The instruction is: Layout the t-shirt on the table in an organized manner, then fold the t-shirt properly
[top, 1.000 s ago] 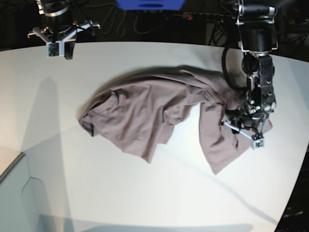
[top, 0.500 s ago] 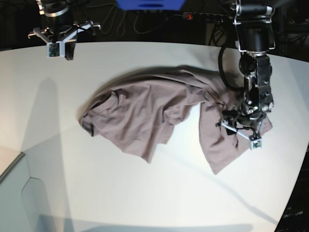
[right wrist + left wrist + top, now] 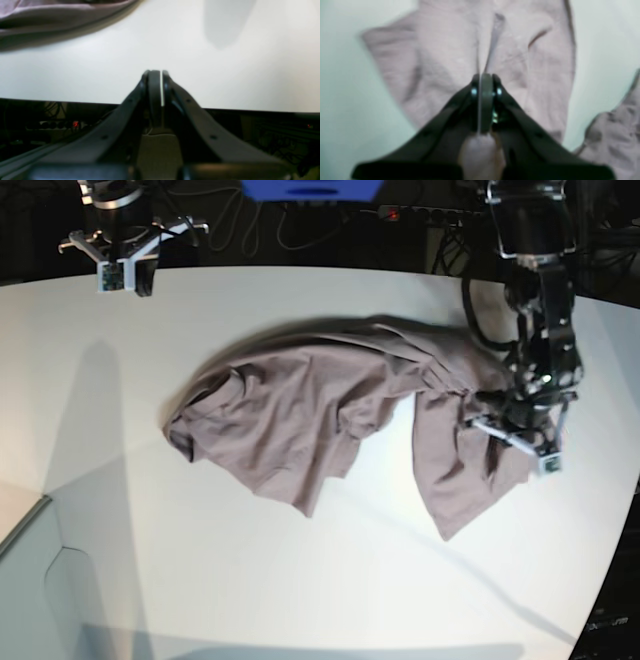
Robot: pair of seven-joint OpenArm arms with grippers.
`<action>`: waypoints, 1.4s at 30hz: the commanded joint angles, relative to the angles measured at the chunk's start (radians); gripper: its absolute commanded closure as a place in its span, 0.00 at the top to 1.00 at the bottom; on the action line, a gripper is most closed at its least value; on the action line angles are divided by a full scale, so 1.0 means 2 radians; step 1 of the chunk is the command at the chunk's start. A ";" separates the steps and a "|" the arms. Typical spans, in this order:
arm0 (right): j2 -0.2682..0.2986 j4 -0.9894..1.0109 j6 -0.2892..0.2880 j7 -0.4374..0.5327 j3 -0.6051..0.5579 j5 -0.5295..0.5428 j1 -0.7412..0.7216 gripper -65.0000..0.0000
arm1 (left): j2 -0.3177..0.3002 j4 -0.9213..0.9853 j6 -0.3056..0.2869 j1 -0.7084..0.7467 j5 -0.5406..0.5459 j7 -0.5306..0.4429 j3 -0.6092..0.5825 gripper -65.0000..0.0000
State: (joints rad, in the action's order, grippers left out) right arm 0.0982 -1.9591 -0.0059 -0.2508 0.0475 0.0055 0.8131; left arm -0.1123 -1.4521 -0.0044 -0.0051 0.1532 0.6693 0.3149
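Note:
The mauve-brown t-shirt (image 3: 300, 410) lies crumpled across the middle of the white table (image 3: 300, 580), one lobe trailing toward the front right. My left gripper (image 3: 497, 415) sits on that right-hand part. In the left wrist view its jaws (image 3: 483, 75) are shut, and a thin taut ridge of t-shirt (image 3: 440, 50) runs away from the tips. My right gripper (image 3: 140, 280) hangs at the table's back left corner, well away from the cloth. It is shut (image 3: 156, 72) with nothing in it, and an edge of the t-shirt (image 3: 50, 12) shows far off.
Behind the table's far edge lie a power strip with a red light (image 3: 392, 214), cables and a blue object (image 3: 310, 188). The table's curved edge runs close to the left arm on the right. A grey panel (image 3: 30, 580) stands at the lower left.
The left gripper's jaws have closed on the cloth and the hand has shifted right, dragging the shirt's right lobe slightly with it. The right arm has barely moved.

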 commanded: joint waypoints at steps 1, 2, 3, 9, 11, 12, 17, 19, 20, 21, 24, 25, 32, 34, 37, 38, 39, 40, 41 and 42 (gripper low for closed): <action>0.000 -0.007 0.000 0.011 0.002 -0.001 0.005 0.00 | -0.002 -0.048 -0.003 0.003 0.002 -0.014 0.009 0.00; 0.000 -0.007 0.000 0.011 0.002 -0.001 0.004 0.00 | -0.002 -0.084 -0.003 0.016 0.002 -0.014 0.016 0.00; 0.000 -0.007 0.000 0.011 0.002 -0.001 0.004 0.00 | 0.000 -0.114 -0.003 0.028 0.002 -0.014 0.021 0.00; 0.001 -0.011 0.000 0.014 0.000 -0.001 0.003 0.00 | 0.028 -0.246 -0.004 0.091 0.003 -0.014 0.093 0.00; 0.001 -0.011 0.000 0.014 0.000 -0.001 0.001 0.00 | 0.037 -0.258 -0.004 0.107 0.010 -0.014 0.122 0.00; 0.001 -0.012 0.000 0.014 0.000 -0.001 0.000 0.00 | 0.038 -0.258 -0.004 0.118 0.026 -0.014 0.137 0.00; 0.000 -0.014 0.000 0.011 0.000 -0.001 -0.017 0.00 | 0.034 -0.206 -0.005 0.154 0.129 -0.014 0.206 0.00; -0.001 -0.019 0.000 0.011 -0.002 0.000 -0.024 0.00 | 0.027 -0.178 -0.011 0.157 0.156 -0.014 0.227 0.00; -0.002 -0.020 0.000 0.010 -0.002 0.000 -0.026 0.00 | 0.024 -0.162 -0.024 0.159 0.165 -0.014 0.233 0.00; -0.002 -0.020 -0.001 0.010 -0.005 0.000 -0.029 0.00 | 0.020 -0.145 -0.042 0.161 0.175 -0.014 0.240 0.00; 0.000 -0.020 -0.030 -0.015 -0.027 0.000 -0.051 0.00 | 0.019 -0.104 -0.097 0.160 0.181 -0.014 0.258 0.00; 0.000 -0.020 -0.055 -0.035 -0.031 0.000 -0.063 0.00 | 0.020 -0.093 -0.116 0.160 0.182 -0.014 0.266 0.00; -0.019 -0.019 -0.178 -0.185 -0.039 0.000 -0.147 0.05 | 0.022 -0.042 -0.180 0.158 0.182 -0.014 0.289 0.00; -0.020 -0.019 -0.192 -0.208 -0.040 0.000 -0.163 0.13 | 0.022 -0.031 -0.189 0.157 0.182 -0.014 0.296 0.00; -0.020 -0.019 -0.197 -0.211 -0.040 0.000 -0.183 0.28 | 0.022 -0.020 -0.203 0.157 0.182 -0.014 0.306 0.00; -0.020 -0.019 -0.198 -0.211 -0.040 0.000 -0.188 0.31 | 0.021 -0.019 -0.206 0.157 0.182 -0.014 0.307 0.00; -0.020 -0.019 -0.198 -0.211 -0.040 0.000 -0.195 0.34 | 0.021 -0.016 -0.208 0.157 0.182 -0.014 0.307 0.00; -0.020 -0.019 -0.198 -0.211 -0.040 0.000 -0.203 0.37 | 0.020 -0.016 -0.213 0.157 0.182 -0.014 0.307 0.00; -0.020 -0.019 -0.198 -0.211 -0.040 0.000 -0.209 0.40 | 0.020 -0.016 -0.217 0.157 0.182 -0.014 0.307 0.00; -0.020 -0.018 -0.198 -0.211 -0.040 0.000 -0.214 0.42 | 0.020 -0.016 -0.221 0.157 0.182 -0.014 0.307 0.00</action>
State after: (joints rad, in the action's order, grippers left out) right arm 0.0574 -1.9785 -0.3832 -0.6956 -0.0338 -0.0025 0.3878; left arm -0.0559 -1.4677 -0.4358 0.3092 0.5060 0.6582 0.9257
